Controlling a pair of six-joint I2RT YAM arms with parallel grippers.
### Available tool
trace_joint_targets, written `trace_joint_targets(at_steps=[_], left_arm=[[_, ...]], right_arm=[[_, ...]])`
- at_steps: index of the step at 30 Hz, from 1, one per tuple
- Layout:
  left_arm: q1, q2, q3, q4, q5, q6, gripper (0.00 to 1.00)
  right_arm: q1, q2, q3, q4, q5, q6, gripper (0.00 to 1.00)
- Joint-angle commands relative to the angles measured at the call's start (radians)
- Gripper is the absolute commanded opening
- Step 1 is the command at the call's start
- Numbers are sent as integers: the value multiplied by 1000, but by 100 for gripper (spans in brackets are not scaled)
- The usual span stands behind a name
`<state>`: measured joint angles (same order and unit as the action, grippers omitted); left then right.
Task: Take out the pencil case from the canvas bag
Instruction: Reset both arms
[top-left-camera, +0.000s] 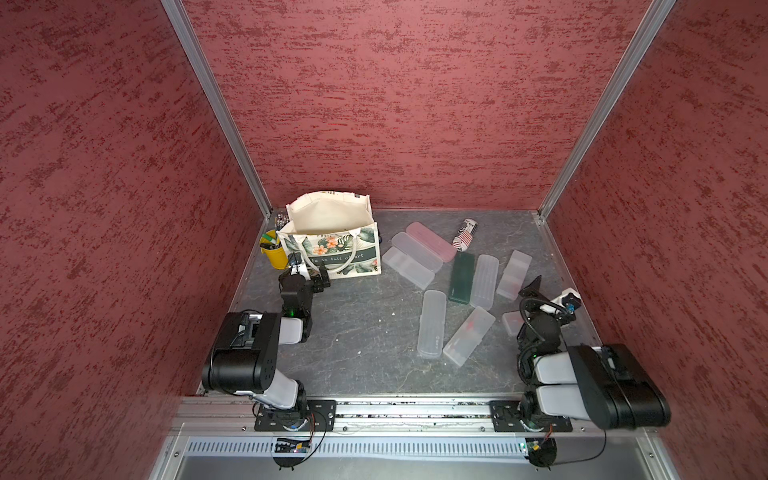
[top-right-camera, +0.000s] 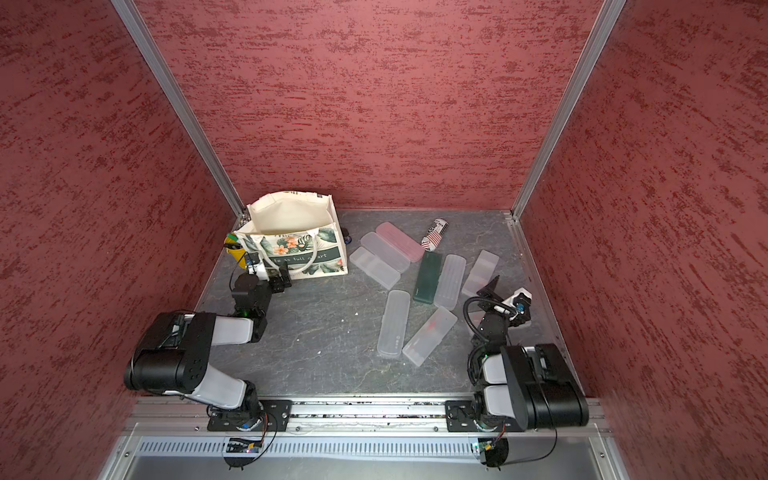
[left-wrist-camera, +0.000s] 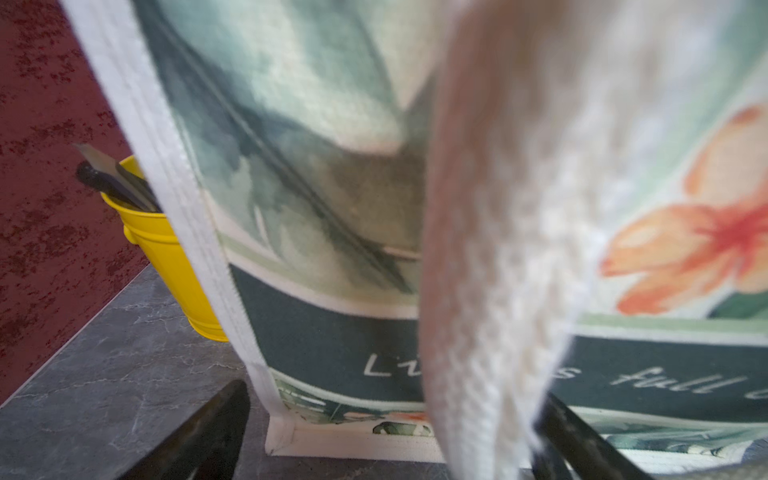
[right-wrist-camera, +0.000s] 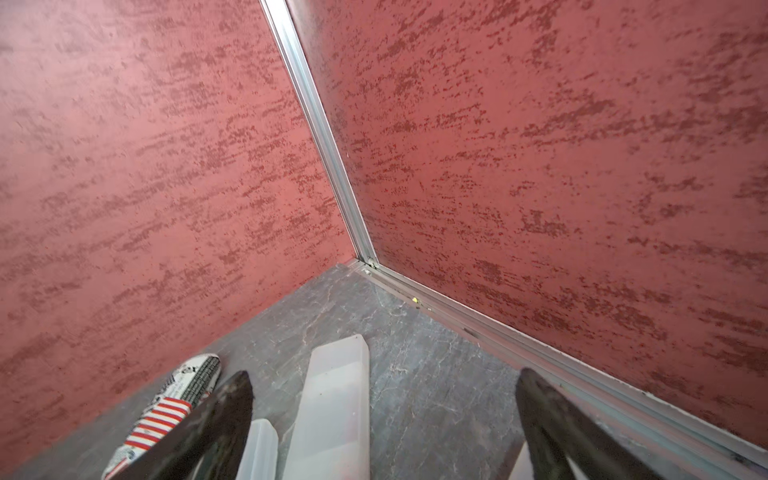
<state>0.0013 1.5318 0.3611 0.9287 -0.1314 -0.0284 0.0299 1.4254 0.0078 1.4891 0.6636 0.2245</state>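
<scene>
The canvas bag (top-left-camera: 332, 245) is stood open-mouthed at the tabletop's (top-left-camera: 374, 332) far left; no pencil case is discernible inside. The left hand (top-left-camera: 309, 274) is spread wide and empty, with the near handle (left-wrist-camera: 498, 249) between its jaws, likely to steady the bag. The right hand (right-wrist-camera: 384, 376) is held open and empty.

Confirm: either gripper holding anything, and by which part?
Nothing held. The left gripper stands open around the handle of the canvas bag, unclamped; the right gripper is open, empty.
</scene>
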Motion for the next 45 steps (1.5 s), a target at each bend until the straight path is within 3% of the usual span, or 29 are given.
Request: trace_joint_targets(at_steps=[1,4,8,14,19,20,22,24,26,45], left_arm=[[2,-1,4,-10,11,14,100],[2,1,2,-5,11,14,100],[-2,2,0,1,-1,17,100],[-11,4,-2,12,-13,24,100],[-12,4,-3,13,-16,25,100],[-14,4,-4,15,-18,26,100],[-18,4,-7,21,-23,30,100],[-20,5,-6,24,-25,30,100],[-20,5,-6,22,-25,29,100],[-20,5,-7,22,-26,29,100]], right_arm=[[1,34,-68,274,20,-43,99],[2,-5,-22,174,2,-59,99],[1,-6,43,60,-119,-114,99],[1,20,10,149,-200,-146,99],[1,104,56,113,-375,-201,99],[5,176,69,207,-346,-222,99],[3,104,88,50,-343,-188,99],[3,147,105,97,-332,-208,99],[3,121,126,7,-337,-195,99],[2,130,167,-49,-369,-216,99]])
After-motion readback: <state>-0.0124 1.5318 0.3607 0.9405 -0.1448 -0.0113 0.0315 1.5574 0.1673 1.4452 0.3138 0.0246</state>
